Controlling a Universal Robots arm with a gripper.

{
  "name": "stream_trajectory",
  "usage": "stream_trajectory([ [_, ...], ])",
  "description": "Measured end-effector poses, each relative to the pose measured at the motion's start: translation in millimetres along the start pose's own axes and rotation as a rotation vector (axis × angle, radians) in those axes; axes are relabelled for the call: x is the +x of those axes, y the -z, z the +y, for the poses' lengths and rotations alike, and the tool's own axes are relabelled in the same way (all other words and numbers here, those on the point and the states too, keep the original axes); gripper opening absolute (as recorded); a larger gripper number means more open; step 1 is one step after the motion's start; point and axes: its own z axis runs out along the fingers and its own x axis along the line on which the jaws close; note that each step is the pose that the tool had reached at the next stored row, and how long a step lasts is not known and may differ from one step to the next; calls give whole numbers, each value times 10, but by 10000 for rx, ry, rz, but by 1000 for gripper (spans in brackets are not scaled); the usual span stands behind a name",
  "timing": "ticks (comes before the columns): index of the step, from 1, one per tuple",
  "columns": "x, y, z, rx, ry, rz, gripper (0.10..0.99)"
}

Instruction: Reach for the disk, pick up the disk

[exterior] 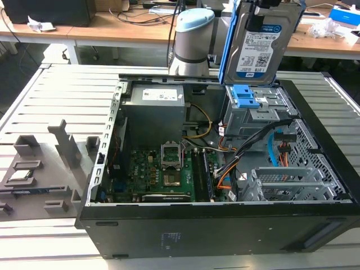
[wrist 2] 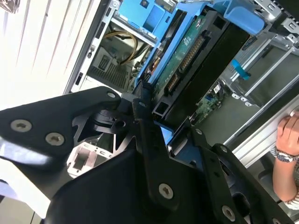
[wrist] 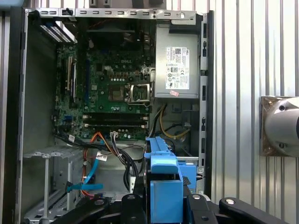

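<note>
The disk [exterior: 260,42] hangs in the air above the open computer case [exterior: 225,225], lifted clear of the grey drive cage [exterior: 256,115] at the case's far corner in the exterior view. It stands on edge, its label side facing that camera and its blue bracket [exterior: 226,45] running down one side. In the second wrist view the gripper [wrist 2: 163,135] has its black fingers [wrist 2: 145,126] pinching the disk by its bracket end, with the green circuit-board underside turned toward the lens. In the first wrist view the blue bracket [wrist: 164,186] sits between the finger bases, directly over the cage corner of the case.

The pick looks essentially made. Doing it well from here is judged to mean keeping the pinch square on the bracket edges, since the plastic could flex and let the drive tip, and holding the disk clear of the orange and black cables [exterior: 264,143] by the cage. A person's hand [wrist 2: 288,135] with a wristwatch rests near the case edge in the second wrist view, so the surrounding space deserves care.

The disk's blue-and-white label carries barcodes and small print; the power supply [wrist: 177,65] has a white sticker. Neither text is spelled out here.
</note>
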Motion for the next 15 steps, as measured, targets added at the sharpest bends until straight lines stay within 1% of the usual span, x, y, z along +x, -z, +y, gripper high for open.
stream_trajectory([
  [4,2,6,-132,-1,-1,0,365],
  [5,3,8,-196,0,-2,0,365],
  [8,4,13,-308,0,-1,-1,365],
  [11,5,17,-397,0,-2,-1,365],
  [13,7,22,-503,0,-2,-1,365],
  [15,7,25,-571,-1,-1,0,365],
])
